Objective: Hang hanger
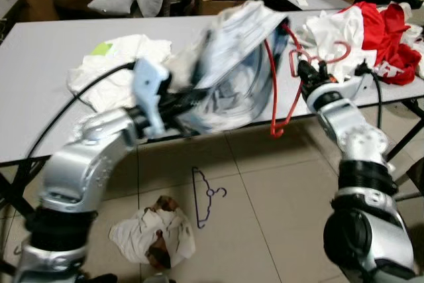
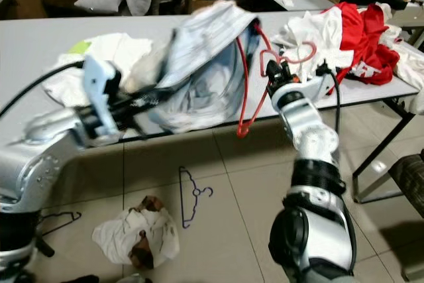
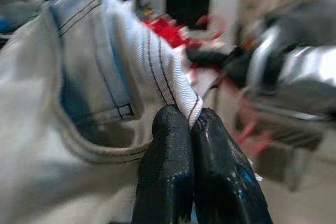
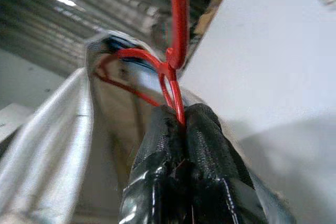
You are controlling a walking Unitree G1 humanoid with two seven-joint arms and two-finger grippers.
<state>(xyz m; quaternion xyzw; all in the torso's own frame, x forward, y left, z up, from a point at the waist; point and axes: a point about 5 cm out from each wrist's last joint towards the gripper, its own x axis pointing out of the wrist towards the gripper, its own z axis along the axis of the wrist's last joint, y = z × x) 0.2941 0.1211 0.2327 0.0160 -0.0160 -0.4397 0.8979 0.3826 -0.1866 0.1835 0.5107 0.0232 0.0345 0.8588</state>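
Left eye view: the right claw pinches the red hanger over the near edge of the counter; the left claw grips a pale garment draped on it. Left wrist view: fingers clamped on the hem. Right wrist view: fingers closed on the hanger wire.
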